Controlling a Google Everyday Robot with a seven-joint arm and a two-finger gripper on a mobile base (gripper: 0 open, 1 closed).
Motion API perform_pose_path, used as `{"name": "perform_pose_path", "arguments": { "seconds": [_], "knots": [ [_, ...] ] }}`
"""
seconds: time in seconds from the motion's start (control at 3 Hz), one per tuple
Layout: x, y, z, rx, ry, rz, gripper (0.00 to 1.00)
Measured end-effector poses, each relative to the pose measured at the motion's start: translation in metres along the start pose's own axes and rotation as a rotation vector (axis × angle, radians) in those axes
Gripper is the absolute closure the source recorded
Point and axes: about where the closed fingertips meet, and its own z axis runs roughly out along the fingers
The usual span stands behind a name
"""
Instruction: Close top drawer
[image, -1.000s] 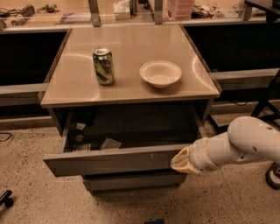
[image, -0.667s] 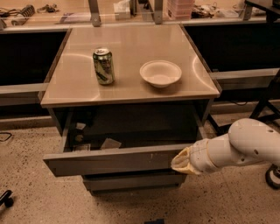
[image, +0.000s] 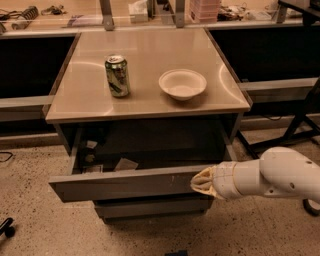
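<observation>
The top drawer (image: 125, 184) is a wide shallow grey metal drawer. It stands pulled out from under the tan table top, with paper scraps (image: 124, 164) lying inside. Its flat front has small pale scuff marks right of centre. My gripper (image: 196, 182) comes in from the right on a white arm (image: 280, 175). Its pale tip rests against the right end of the drawer front.
A green soda can (image: 117, 75) and a white bowl (image: 182, 84) stand on the table top (image: 145, 105). A lower grey drawer front (image: 150, 207) sits below the open drawer. A black stand leg (image: 295, 125) is at the right. The floor is speckled.
</observation>
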Motion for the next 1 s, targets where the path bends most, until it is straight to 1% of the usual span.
{"name": "perform_pose_path", "arguments": {
  "seconds": [0.33,0.67,1.0],
  "knots": [
    [-0.004,-0.014,0.009,0.06,-0.028,-0.052,1.0],
    [-0.007,-0.03,0.02,0.097,-0.043,-0.085,1.0],
    [-0.005,-0.048,0.031,0.125,-0.047,-0.101,1.0]
  ]
}}
